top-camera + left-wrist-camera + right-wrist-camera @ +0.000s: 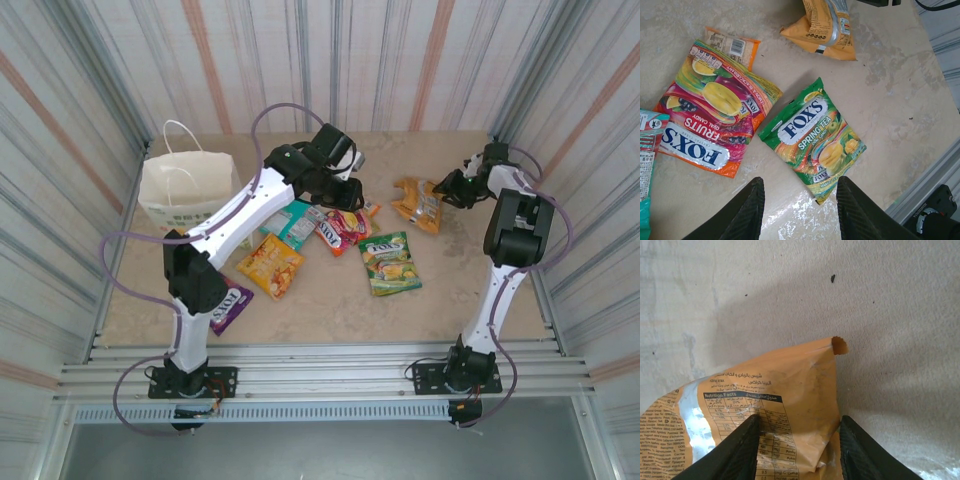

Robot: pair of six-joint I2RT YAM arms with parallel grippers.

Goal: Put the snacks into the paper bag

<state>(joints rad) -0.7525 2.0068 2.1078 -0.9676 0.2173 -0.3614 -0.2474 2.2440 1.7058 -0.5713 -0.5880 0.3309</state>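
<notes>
Right gripper (pixel 799 418) is being held low over the far right of the table (pixel 330 310). The orange packet (pixel 790 380) is not yet being pinched between its fingers (pixel 740 450). Foil is lying below them, not yet squeezed. How firm the grip will be cannot be told. The packet is about to be taken across its short width near one end, with its long axis running away from the jaws toward the notched corner.

Left gripper (pixel 800 187) is being held open above mid-table with nothing between its fingers. The green packet (pixel 812 140) is lying just past its tips, and the red packet (pixel 715 120) is beside that.

Key relation: the paper bag (pixel 190 190) is standing upright at the far left of the table, mouth up, well apart from the right gripper. The left arm (pixel 240 215) is stretched out between them. The teal packet (pixel 297 225), yellow-orange packet (pixel 270 265) and purple packet (pixel 228 303) are also lying in that stretch. All seven packets are being counted outside the bag, so the task is being judged barely begun.

The left arm is much nearer the bag. The orange packet is being judged to need a long leftward carry across the table, and a clash with the left arm is the risk being run.
</notes>
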